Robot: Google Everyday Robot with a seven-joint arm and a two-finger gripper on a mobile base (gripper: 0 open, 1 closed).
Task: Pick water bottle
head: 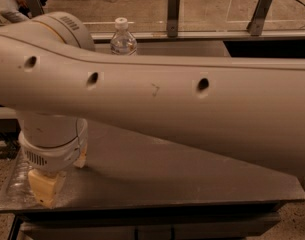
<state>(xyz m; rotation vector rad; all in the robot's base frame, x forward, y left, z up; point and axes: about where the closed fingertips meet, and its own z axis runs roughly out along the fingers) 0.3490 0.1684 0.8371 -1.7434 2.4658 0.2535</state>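
My gripper [44, 186] hangs below the white wrist at the left front corner of the grey table [157, 176], low over its surface. A patch of clear, crinkly plastic [18, 176] shows just left of the gripper; it appears to be the water bottle lying on its side, partly hidden by the wrist and gripper. I cannot tell whether the gripper touches it. My large white arm crosses the whole view and hides the middle of the table.
A second clear bottle with a white cap [123, 37] stands upright at the table's back edge, its lower part hidden by the arm. Two metal posts [173, 13] rise behind the table. The table's left edge is close to the gripper.
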